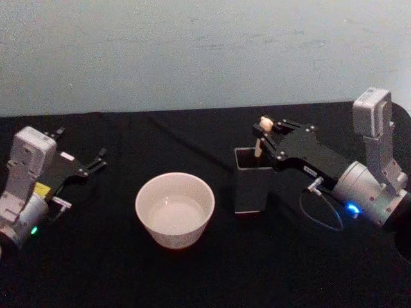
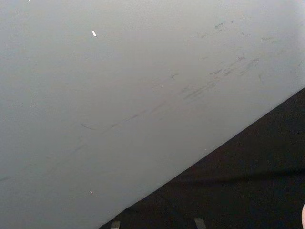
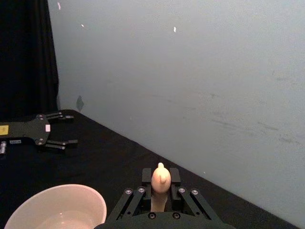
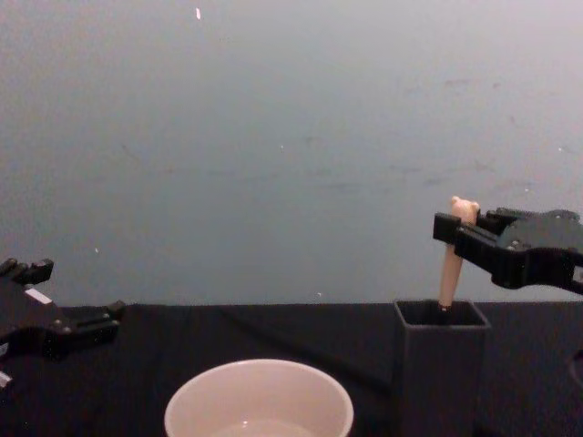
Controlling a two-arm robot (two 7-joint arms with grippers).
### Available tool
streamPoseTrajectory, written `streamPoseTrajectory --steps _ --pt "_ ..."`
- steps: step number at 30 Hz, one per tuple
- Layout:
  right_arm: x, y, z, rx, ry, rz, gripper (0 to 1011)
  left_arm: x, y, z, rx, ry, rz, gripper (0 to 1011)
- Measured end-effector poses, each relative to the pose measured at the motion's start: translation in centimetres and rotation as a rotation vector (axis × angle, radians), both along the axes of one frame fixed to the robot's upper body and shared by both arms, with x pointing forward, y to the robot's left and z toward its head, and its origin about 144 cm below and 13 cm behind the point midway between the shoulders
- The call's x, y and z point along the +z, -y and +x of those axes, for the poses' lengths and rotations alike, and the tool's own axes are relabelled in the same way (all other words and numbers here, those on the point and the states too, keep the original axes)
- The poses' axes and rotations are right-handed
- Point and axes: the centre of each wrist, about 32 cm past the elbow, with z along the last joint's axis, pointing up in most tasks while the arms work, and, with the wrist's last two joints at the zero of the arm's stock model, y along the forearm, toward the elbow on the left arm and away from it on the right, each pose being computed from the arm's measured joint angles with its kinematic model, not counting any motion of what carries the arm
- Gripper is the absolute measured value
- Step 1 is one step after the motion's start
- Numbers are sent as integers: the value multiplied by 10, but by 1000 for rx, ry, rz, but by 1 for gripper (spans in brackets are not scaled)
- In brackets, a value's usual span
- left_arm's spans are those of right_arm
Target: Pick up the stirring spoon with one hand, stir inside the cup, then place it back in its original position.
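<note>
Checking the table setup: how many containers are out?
2: the cup in front at centre, and the dark holder to its right, with the stirring spoon in it, held by the right gripper.

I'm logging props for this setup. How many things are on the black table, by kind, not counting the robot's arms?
Cups: 1, wide round cream-white cup
Spoons: 1, beige bear-topped stirring spoon, standing in the holder, right gripper closed on its handle
Holders: 1, dark grey square holder
Total: 3
</note>
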Motion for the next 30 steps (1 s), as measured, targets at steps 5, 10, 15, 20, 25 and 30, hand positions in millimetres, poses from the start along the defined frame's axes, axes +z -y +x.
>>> streamPoseTrajectory --steps 5,10,15,20,25,30 --pt "-5 -2 0 -13 -23 -1 215 0 0 0 0 0 0 1001" --pt "-9 -3 -2 -16 -41 -7 215 0 0 0 0 0 0 1001" --pt "-12 -4 -3 -20 -54 -15 215 0 0 0 0 0 0 1001" --pt "-15 -5 -4 -25 -63 -25 215 0 0 0 0 0 0 1001" --pt "-17 -6 -5 -31 -68 -37 215 0 0 0 0 0 0 1001" --pt "-17 -6 -5 -34 -70 -41 215 0 0 0 0 0 0 1001"
